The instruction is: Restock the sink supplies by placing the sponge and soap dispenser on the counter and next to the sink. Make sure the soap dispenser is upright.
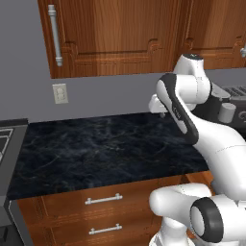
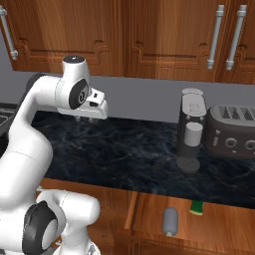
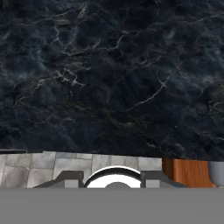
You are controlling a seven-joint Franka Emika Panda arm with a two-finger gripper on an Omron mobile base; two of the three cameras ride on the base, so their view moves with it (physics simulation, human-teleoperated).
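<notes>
Presently on record, listed from the task's items outward.

Soap dispenser [image 2: 170, 221]: grey, rounded bottle. It lies on its side on the wooden floor of an open drawer [image 2: 149, 214] that is pulled out below the front edge of the desk. It is not upright.

Sponge [image 2: 197, 207]: green. It is in the same drawer, near the dispenser and to its right, closer to the desk edge. The two are apart.

Desk [image 2: 139, 149]: long black marble-like top with pale veins, over brown wood cabinets. Two closed drawer fronts with silver handles [image 1: 103, 199] show in the left base view.

End effector [image 2: 88, 119]: hangs above the desk's left part, pointing down, well apart from the drawer's contents. Nothing is seen between the fingers. The fingertips [image 3: 65, 178] barely rise into the hand view, so whether they are spread or pressed together cannot be told. That view looks straight onto bare marble, with a strip of grey floor tile and a corner of orange-brown wood along its lower edge.

Coffee machine [image 2: 191, 127]: dark grey, stands on the desk toward the right, with a pale cylindrical spout above its tray.

Toaster [image 2: 233, 130]: dark, just beside the coffee machine on its right.

Wall cabinets [image 2: 149, 35]: brown wood, long silver handles, above the desk.

Wall outlet [image 1: 60, 93]: pale, on the grey wall behind the desk.

Grey fixture [image 1: 5, 139]: at the desk's left end, cut off by the frame; kind not determinable.
</notes>
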